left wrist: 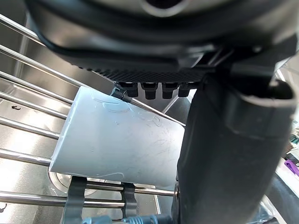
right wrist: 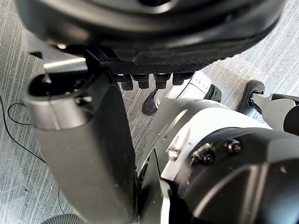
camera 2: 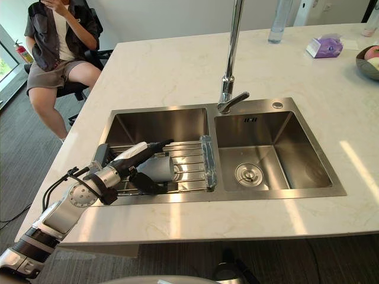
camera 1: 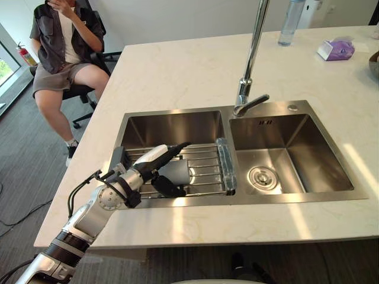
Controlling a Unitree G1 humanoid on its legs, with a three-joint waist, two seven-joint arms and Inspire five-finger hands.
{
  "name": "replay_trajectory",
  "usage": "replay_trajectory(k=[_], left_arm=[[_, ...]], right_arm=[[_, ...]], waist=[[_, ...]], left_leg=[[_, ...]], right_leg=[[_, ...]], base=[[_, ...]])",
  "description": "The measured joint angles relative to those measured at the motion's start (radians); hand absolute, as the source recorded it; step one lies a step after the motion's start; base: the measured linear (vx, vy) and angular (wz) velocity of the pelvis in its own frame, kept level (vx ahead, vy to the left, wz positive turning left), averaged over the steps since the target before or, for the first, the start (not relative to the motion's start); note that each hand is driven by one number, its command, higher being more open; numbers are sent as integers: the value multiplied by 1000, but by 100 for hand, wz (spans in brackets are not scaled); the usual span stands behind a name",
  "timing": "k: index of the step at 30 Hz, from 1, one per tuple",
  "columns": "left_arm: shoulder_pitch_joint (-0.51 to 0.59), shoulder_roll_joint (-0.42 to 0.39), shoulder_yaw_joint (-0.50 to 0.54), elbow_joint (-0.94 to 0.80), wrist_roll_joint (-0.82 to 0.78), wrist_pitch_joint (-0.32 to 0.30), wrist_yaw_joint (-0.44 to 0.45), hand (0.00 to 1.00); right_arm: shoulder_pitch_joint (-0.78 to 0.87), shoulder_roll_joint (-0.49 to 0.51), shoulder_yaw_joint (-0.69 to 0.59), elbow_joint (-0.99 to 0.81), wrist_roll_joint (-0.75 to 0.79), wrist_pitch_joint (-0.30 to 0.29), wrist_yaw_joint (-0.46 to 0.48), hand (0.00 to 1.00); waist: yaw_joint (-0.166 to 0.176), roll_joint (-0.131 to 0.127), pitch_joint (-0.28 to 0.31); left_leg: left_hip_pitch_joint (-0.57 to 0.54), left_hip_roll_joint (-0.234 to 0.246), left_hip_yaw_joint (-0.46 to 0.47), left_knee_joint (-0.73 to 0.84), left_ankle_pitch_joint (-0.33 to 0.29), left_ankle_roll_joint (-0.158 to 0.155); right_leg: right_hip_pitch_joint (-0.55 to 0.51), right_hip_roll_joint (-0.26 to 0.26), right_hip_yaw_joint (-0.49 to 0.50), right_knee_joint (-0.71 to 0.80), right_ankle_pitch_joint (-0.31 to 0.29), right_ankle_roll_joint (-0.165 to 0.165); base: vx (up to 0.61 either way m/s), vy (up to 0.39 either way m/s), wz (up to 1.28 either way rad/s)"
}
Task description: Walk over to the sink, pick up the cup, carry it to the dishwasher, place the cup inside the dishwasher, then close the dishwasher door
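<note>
Step in hand: the pick-up at the sink, grasp not yet made.

- Cup (camera 1: 176, 172), pale, lies on its side on the wire rack (camera 1: 204, 155) across the left basin of the sink (camera 1: 177, 113), lower left of centre in the head views.
- Left hand (camera 1: 153, 161) is over the cup. Its fingers lie straight along the cup's upper side and the thumb is down on the near side, so the cup sits between them. The hand is spread, not clamped, and grips nothing as far as I can judge.
- Right hand (right wrist: 154, 32) hangs low over the floor, relaxed, holding nothing.

Next move, as I judge it: curl fingers and thumb round the cup's body, then lift straight up off the rods before swinging away. A round cup on rods may roll under a one-sided push.

Edges and room:
- The basin wall is close on the frame's left of the hand.
- The rack's clear end bar (camera 1: 226, 163) stands just right of the cup.
- Tap (camera 1: 251, 56) rises at upper centre, well apart.
- Desk (camera 1: 177, 71) is bare near the sink, with a bottle (camera 1: 291, 23) and a purple packet (camera 1: 336, 49) far off at upper right.
- A seated person (camera 1: 62, 41) is at upper left, off the desk's corner. Mind that side when turning away.
</note>
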Motion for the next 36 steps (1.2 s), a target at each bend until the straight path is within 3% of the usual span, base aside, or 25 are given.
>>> replay_trajectory(k=[18,36], left_arm=[[-38,-20,-17,16,1,47,-88,100],[-133,-62,-67,176,43,40,-88,100]], right_arm=[[-6,-27,80,-11,12,-9,-25,100],[-28,-27,79,-7,12,10,-43,100]], waist=[[2,-1,0],[-22,-5,-5]], left_leg=[[-1,1,-15,0,0,0],[2,6,-1,0,-2,-4]], right_leg=[[5,-1,-18,0,-4,1],[0,5,-5,0,-4,1]], base=[[0,0,1],[0,0,-2]])
